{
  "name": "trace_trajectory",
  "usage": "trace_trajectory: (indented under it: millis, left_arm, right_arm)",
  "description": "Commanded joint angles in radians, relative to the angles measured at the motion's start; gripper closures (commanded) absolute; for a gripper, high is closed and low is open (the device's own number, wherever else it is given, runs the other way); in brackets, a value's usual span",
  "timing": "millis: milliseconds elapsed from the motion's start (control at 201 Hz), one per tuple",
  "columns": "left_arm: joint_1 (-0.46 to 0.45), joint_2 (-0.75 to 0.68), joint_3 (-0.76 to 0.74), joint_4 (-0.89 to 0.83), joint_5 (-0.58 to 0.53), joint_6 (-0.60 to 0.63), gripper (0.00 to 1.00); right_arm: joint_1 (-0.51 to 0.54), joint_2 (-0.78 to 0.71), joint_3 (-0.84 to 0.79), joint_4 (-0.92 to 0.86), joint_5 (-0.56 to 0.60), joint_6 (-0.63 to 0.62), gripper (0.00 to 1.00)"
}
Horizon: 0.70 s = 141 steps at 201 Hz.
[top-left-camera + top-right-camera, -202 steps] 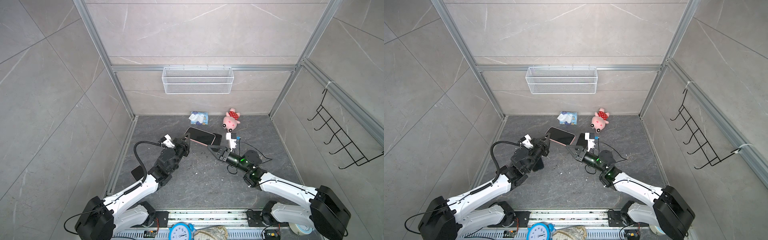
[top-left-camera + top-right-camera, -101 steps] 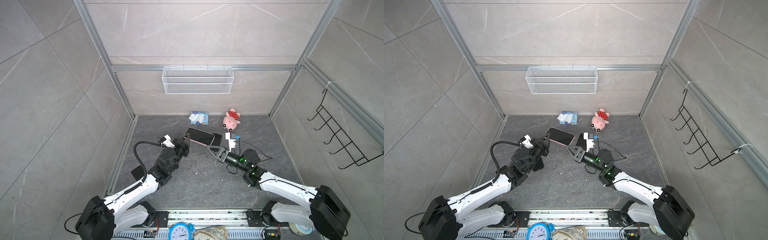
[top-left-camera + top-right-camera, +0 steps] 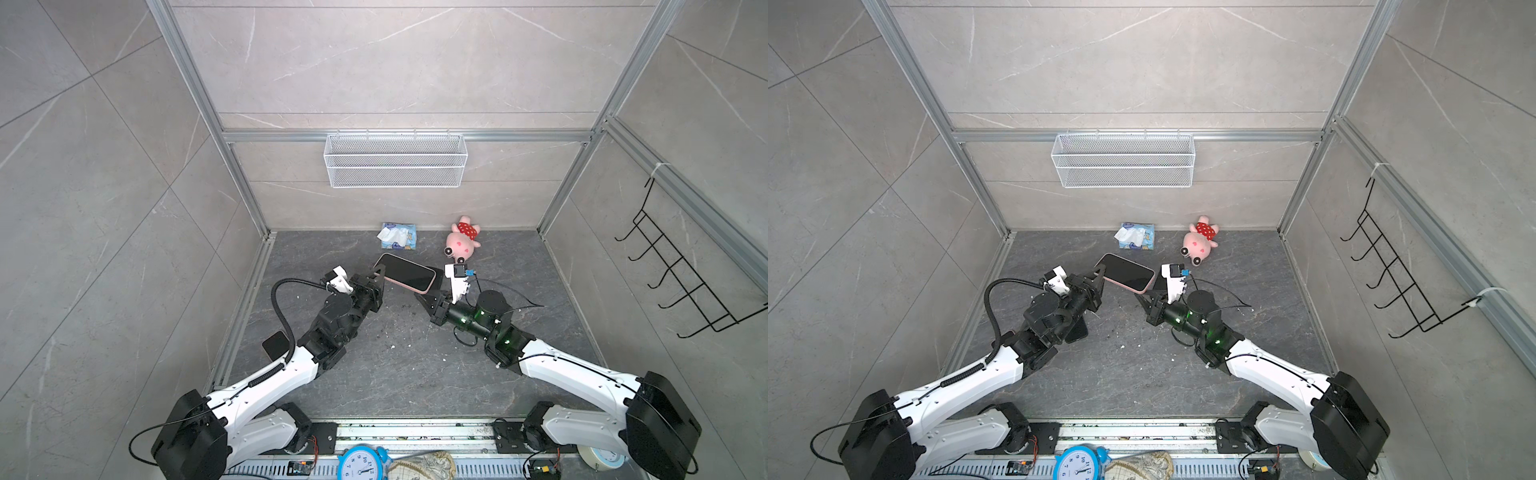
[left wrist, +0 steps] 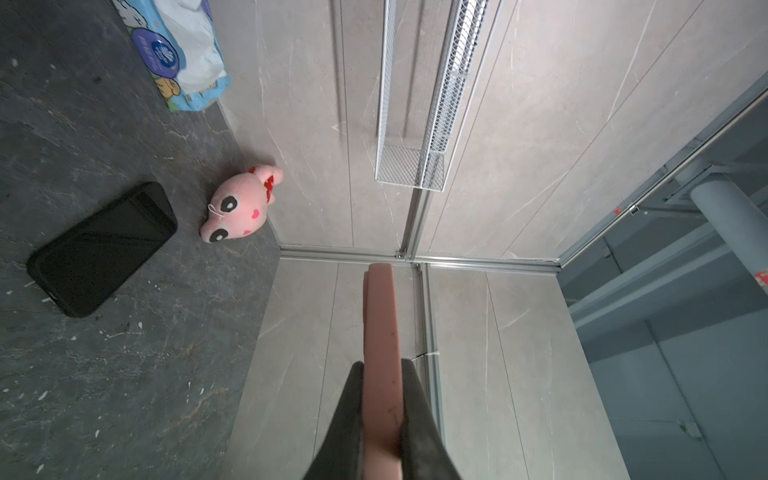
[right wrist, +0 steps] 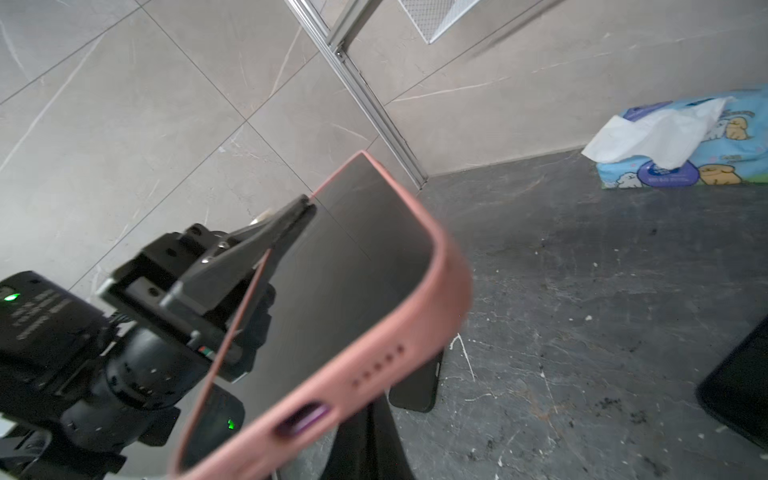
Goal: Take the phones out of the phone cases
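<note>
A phone (image 3: 409, 272) with a dark screen sits in a pink phone case (image 3: 420, 290) and is held tilted above the floor in both top views. My left gripper (image 3: 380, 276) is shut on its left end; the left wrist view shows the pink phone case (image 4: 380, 332) edge-on between the two dark fingers (image 4: 353, 399). My right gripper (image 3: 422, 300) is just under the phone's right end with its jaws together. In the right wrist view its fingers (image 5: 365, 440) run up behind the pink phone case (image 5: 415, 332), so their tips are hidden.
A tissue pack (image 3: 397, 236) and a pink plush toy (image 3: 462, 241) lie by the back wall. A black phone (image 4: 104, 249) lies flat on the floor beneath the held one. A wire basket (image 3: 395, 162) hangs on the back wall. A dark flat thing (image 3: 276, 344) lies by the left rail.
My right gripper has closed the small gap between its jaws and edged left, under the phone's right end. The left arm and the phone have shifted slightly to the right.
</note>
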State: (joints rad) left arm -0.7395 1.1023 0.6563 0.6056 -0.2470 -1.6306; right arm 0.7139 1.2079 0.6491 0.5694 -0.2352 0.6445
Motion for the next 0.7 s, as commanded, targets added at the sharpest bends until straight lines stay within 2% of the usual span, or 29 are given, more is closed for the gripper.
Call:
trace_trajectory:
  millis: [0,70,110,184,214,259,334,429,593,698]
  left_arm:
    - [-0.006,-0.014,0.062,0.098,0.009,0.018,1.0]
    - [-0.005,-0.022,0.048,0.111,-0.003,0.019,1.0]
    - [-0.004,-0.027,0.043,0.117,-0.009,0.026,1.0]
    - [-0.005,-0.025,0.036,0.15,-0.023,0.045,1.0]
    - [-0.004,-0.02,0.033,0.167,-0.027,0.047,1.0]
    - [-0.005,-0.006,0.029,0.193,-0.03,0.048,1.0]
    - [-0.004,0.024,0.028,0.233,-0.031,0.045,1.0]
    - [-0.006,0.057,0.032,0.269,-0.026,0.045,1.0]
    - [-0.006,0.066,0.022,0.273,-0.035,0.041,1.0]
    - [-0.006,0.062,0.016,0.273,-0.038,0.041,1.0]
  right_arm:
    - [-0.005,-0.002,0.009,0.019,0.034,-0.039,1.0]
    - [-0.005,-0.02,-0.019,0.061,-0.015,-0.016,0.99]
    - [-0.006,-0.04,-0.046,0.076,-0.038,0.004,0.85]
    - [-0.006,-0.088,-0.113,0.141,-0.06,0.077,0.51]
    - [-0.005,-0.107,-0.145,0.196,-0.069,0.111,0.43]
    - [-0.005,-0.131,-0.186,0.273,-0.083,0.163,0.37]
    - [-0.005,-0.173,-0.21,0.291,-0.066,0.219,0.31]
    - [-0.005,-0.186,-0.194,0.299,-0.062,0.269,0.29]
    - [-0.006,-0.164,-0.168,0.34,-0.022,0.347,0.31]
    - [-0.008,-0.106,-0.126,0.367,-0.045,0.386,0.36]
